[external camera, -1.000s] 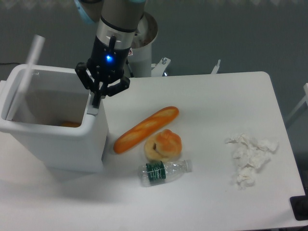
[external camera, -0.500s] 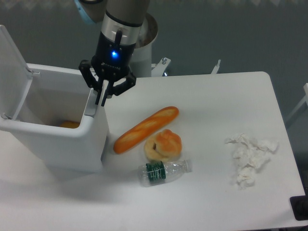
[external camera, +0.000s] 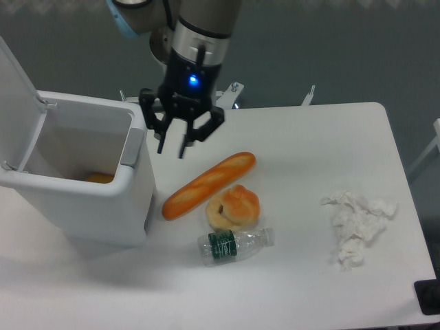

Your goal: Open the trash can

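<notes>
The white trash can (external camera: 75,206) stands at the table's left with its lid (external camera: 15,103) swung up and back on the far left side, so the inside shows. A grey push tab (external camera: 133,146) sits on its right rim, and something orange (external camera: 100,178) lies at the bottom. My gripper (external camera: 172,148) hangs just right of the can's right rim, apart from the tab, with its two fingers spread and nothing between them.
A baguette (external camera: 208,184) lies diagonally just right of the can, below the gripper. A round bun (external camera: 234,206) and a clear plastic bottle (external camera: 236,245) sit nearer the front. Crumpled white tissues (external camera: 357,225) lie at the right. The table's far edge runs behind the gripper.
The lid has swung from nearly upright to fully open. The gripper has lifted off the grey tab and moved right, away from the can's rim, and its fingers have spread.
</notes>
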Controlling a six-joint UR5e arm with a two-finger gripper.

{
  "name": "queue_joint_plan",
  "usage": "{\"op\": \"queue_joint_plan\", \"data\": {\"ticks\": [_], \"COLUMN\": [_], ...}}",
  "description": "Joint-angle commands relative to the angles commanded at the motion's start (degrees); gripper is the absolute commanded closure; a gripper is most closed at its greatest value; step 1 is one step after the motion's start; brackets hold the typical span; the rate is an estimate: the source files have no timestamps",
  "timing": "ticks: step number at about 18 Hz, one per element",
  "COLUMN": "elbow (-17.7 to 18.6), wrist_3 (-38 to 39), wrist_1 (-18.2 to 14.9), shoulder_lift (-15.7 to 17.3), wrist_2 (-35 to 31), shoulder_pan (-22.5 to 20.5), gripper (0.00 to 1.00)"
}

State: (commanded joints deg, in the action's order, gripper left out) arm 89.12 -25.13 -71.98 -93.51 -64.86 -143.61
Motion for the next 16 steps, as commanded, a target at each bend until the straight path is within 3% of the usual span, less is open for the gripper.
{"op": "queue_joint_plan", "data": {"ticks": [8, 16], "elbow": [0.17, 1.14], "wrist_3": [-12.63, -22.93], "wrist_1": [2.99, 3.08], "shoulder_lift": [-2.73, -8.61], "wrist_2": [-3.07, -17.39], "shoulder_pan": [-6.77, -7.47], "gripper": [0.00, 0.00]}}
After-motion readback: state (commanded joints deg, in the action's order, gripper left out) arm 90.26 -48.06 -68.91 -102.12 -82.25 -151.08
